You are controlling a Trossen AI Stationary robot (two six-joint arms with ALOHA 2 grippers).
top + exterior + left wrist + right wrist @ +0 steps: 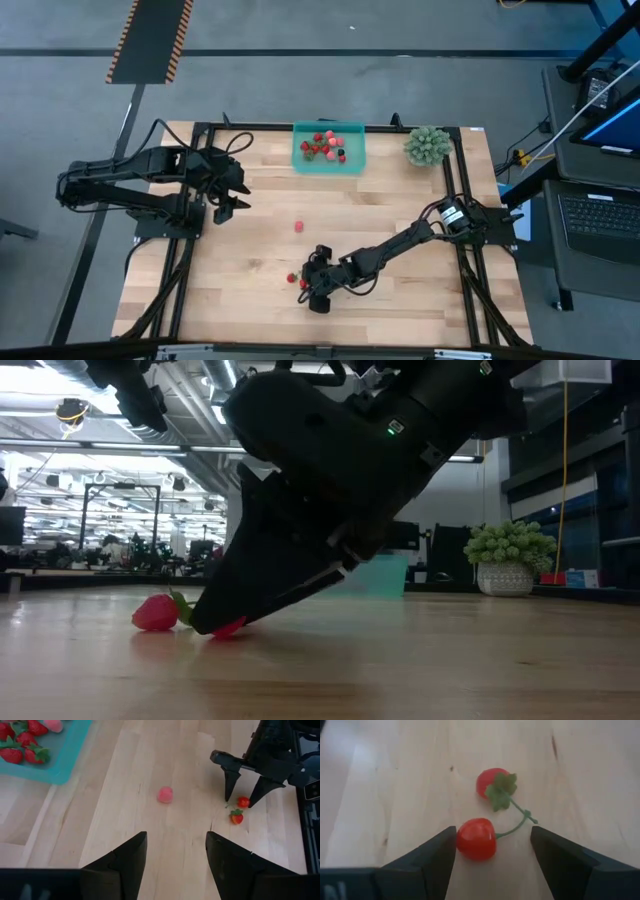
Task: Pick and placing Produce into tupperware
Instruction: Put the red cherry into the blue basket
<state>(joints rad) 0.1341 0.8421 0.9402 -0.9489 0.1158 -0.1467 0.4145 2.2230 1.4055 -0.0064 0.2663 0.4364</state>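
Note:
The teal tupperware (329, 160) stands at the table's far edge and holds several red and pink pieces (25, 747). A pink piece (298, 227) lies on the bare wood mid-table. My right gripper (492, 837) is open near the near edge, with its fingertips down at the table (215, 625). A round red stemmed piece (476, 838) lies on the wood between its fingers. A red strawberry with a green top (495, 782) lies just beyond it. My left gripper (176, 842) is open and empty, above the table's left side (240, 198). My right gripper's fingers slant down from the table's right side and stand on either side of the round red piece (470, 840), which rests on the wood. One finger (440, 850) is right beside it. I cannot tell whether it touches.
A spiky green plant ball (427, 145) in a pot stands at the far right corner. Dark frame rails (180, 270) run along the table's sides. Bare wood lies between the tupperware and my right gripper.

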